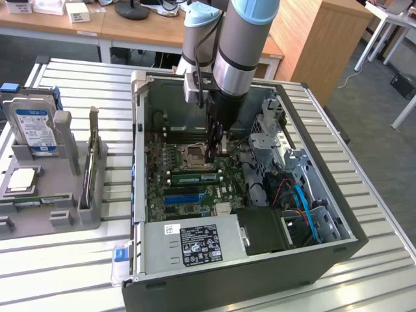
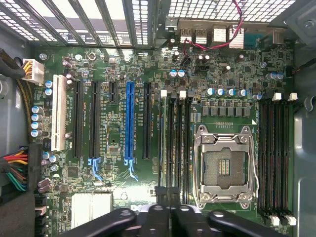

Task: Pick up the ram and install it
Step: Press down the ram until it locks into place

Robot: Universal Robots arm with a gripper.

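Note:
The ram (image 1: 194, 175) is a long green stick standing on edge in a black memory slot of the motherboard, just beside the empty processor socket (image 1: 195, 156). My gripper (image 1: 214, 155) reaches down into the open computer case (image 1: 138, 162) and hangs right above the ram's end nearer the exterior view's right. Whether it touches the stick I cannot tell. In the wrist view my gripper (image 2: 170, 210) sits over one end of the bank of black memory slots (image 2: 175, 143), next to the silver socket frame (image 2: 224, 165).
A grey parts tray (image 1: 65, 188) at the exterior view's left carries a hard drive (image 1: 36, 127) and a square silver processor (image 1: 21, 181). Inside the case are the power supply (image 1: 195, 244), a drive cage (image 1: 273, 140) and blue cables (image 1: 302, 201). A second slot bank (image 2: 274, 153) flanks the socket.

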